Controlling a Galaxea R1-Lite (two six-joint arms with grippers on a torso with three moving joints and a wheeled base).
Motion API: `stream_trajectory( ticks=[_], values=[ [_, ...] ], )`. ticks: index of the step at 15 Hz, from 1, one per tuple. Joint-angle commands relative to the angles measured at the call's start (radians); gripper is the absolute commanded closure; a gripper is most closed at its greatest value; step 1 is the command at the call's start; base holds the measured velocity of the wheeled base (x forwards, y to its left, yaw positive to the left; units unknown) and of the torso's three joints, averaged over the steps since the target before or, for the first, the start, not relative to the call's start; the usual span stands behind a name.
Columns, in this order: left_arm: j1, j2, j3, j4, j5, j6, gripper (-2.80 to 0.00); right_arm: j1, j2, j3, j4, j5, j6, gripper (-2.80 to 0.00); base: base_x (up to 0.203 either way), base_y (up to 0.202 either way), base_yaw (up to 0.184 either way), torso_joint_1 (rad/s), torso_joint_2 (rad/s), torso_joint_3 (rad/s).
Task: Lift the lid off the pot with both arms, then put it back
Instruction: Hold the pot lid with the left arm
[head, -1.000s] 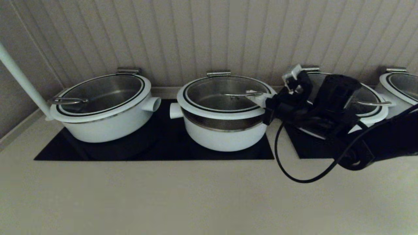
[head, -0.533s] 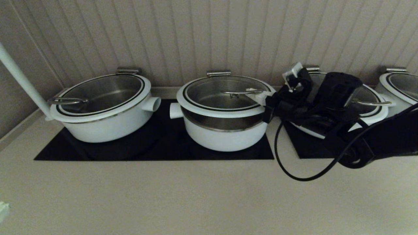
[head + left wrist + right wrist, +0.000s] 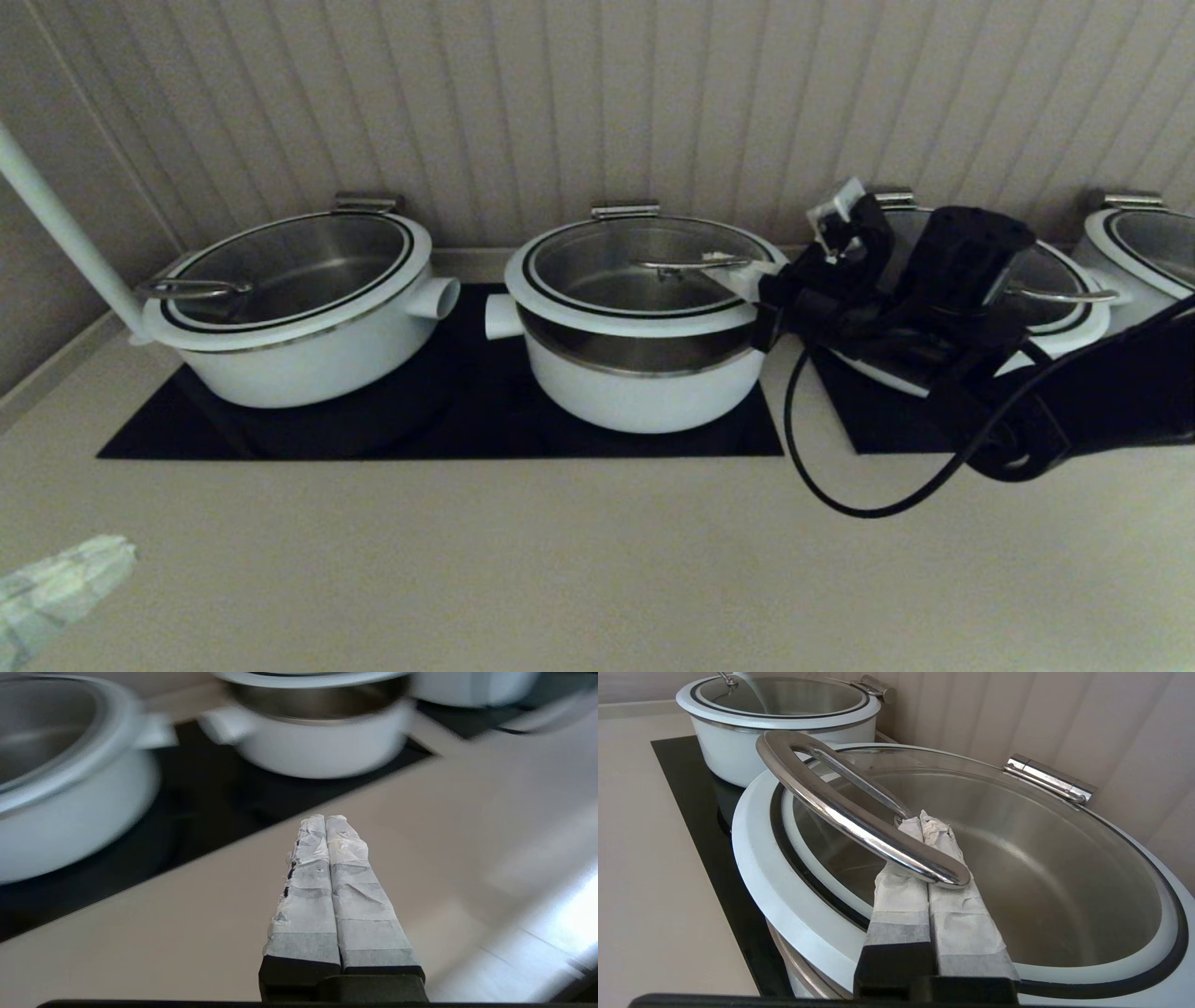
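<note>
Lid (image 3: 644,271) raised at its front off the pot (image 3: 639,387): right gripper (image 3: 923,820), fingers together, hooks the handle (image 3: 859,816); left gripper (image 3: 325,819), closed, approaches; replacing remains.

The black right arm (image 3: 980,345) reaches left; its white-wrapped right gripper (image 3: 922,823) is closed. The left gripper (image 3: 325,820), also white-wrapped, is closed too.

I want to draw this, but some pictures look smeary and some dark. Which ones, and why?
Head view: dim all over, with no bright spots. Left wrist view: the pot and its neighbour are smeared, like motion blur, while the shut left gripper is crisp; glare whitens the counter's near corner. Right wrist view: bright and sharp, and the lid handle gleams over the right gripper.
</note>
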Motion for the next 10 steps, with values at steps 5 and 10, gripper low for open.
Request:
stream_trajectory(
  ticks=[5,10],
  values=[
    [-0.187,0.336,-0.016,-0.141,-0.02,0.093,0.0,0.0,0.015,-0.019,-0.004,0.004,0.0,0.0,0.0,0.0,0.0,0.0,0.0,0.0],
    [-0.335,0.668,-0.076,-0.392,0.067,0.147,0.0,0.0,0.051,-0.07,0.001,0.004,0.0,0.0,0.0,0.0,0.0,0.0,0.0,0.0]
  ],
)
